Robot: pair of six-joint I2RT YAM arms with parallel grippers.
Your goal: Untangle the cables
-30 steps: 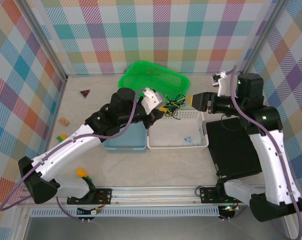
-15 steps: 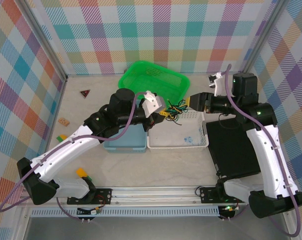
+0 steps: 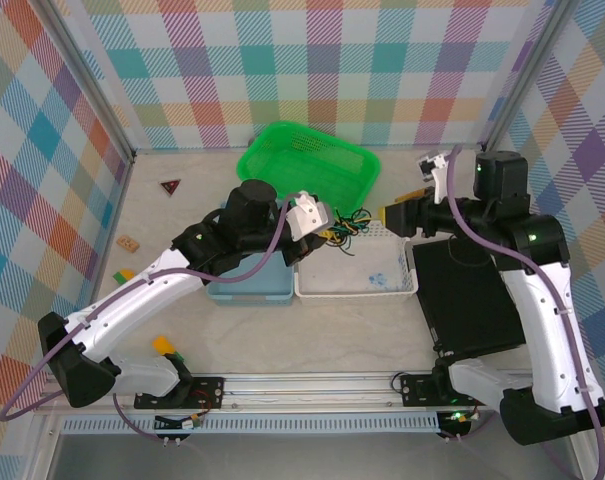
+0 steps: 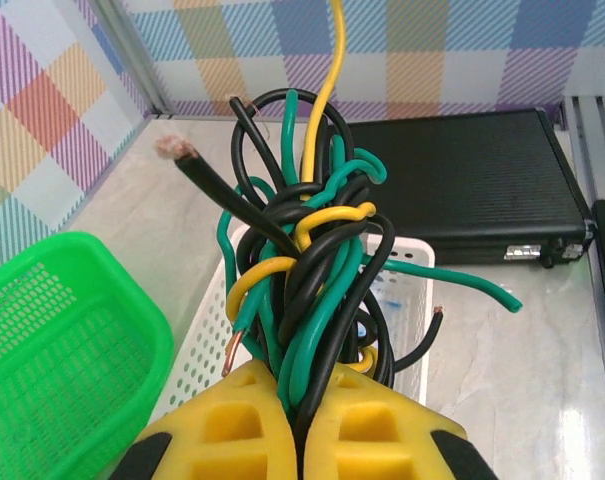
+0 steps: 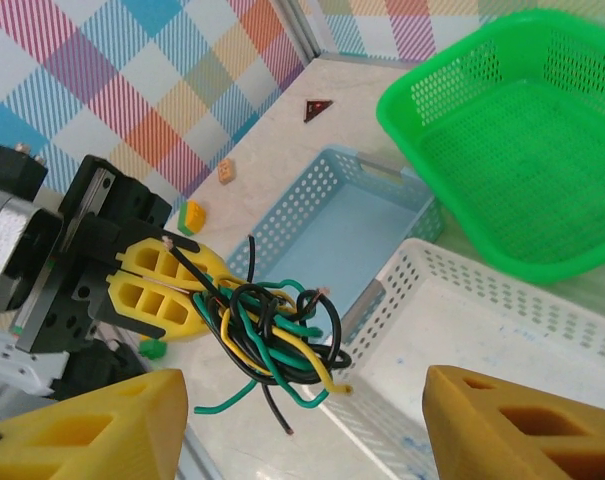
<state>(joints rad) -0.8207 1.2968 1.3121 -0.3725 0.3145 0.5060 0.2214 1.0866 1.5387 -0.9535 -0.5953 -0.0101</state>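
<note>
Two arms reach in over the white basket [image 3: 357, 293] in the top external view. The left gripper [image 3: 325, 226] is above its far left corner, clamped on the cables [image 3: 348, 221], a knot of black, green and yellow wire hanging over the basket's far rim. The right gripper [image 3: 390, 215] is just past the basket's far right corner, apart from the knot. The green basket [image 3: 307, 165] lies beyond the white one, the blue basket [image 3: 250, 290] against its left side and the black case [image 3: 472, 300] against its right.

Seen from the left wrist, the left gripper [image 4: 302, 385] pinches the cables [image 4: 312, 270] narrowly at their base, and loose ends fan out above the white basket [image 4: 207, 335].

From the right wrist, the right gripper [image 5: 304, 400] stands wide with nothing between its fingers [image 5: 92, 430]. The cables [image 5: 272, 340] dangle from the left gripper [image 5: 207, 290] above the far edge of the white basket [image 5: 482, 320].
</note>
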